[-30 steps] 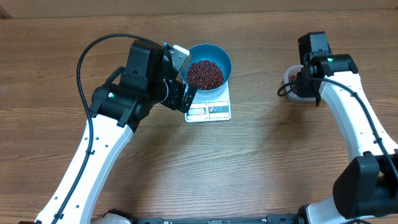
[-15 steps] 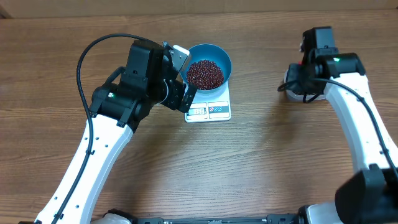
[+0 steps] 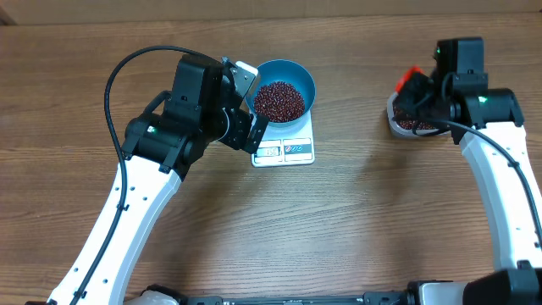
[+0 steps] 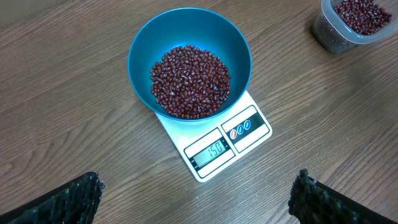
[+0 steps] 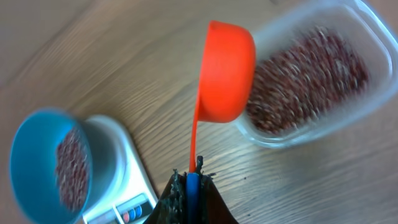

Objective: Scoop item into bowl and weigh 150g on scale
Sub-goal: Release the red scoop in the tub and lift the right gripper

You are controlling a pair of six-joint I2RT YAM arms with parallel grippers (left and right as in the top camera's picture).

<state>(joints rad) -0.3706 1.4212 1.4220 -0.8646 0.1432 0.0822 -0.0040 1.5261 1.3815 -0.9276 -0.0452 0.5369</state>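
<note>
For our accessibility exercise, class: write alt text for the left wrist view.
A blue bowl of red-brown beans sits on a white scale whose display reads 150, on a wooden table. A clear tub of more beans stands at top right, and fingers of the open left gripper frame the bottom corners.

Fig. We show L arm (image 3: 127,203) bent at elbow, wrist angled down, its claw (image 4: 196,186) spread fully wide. R arm (image 3: 489,169) reaches fwd; R claw (image 5: 189,183) pinched tight, fingers together.
</note>
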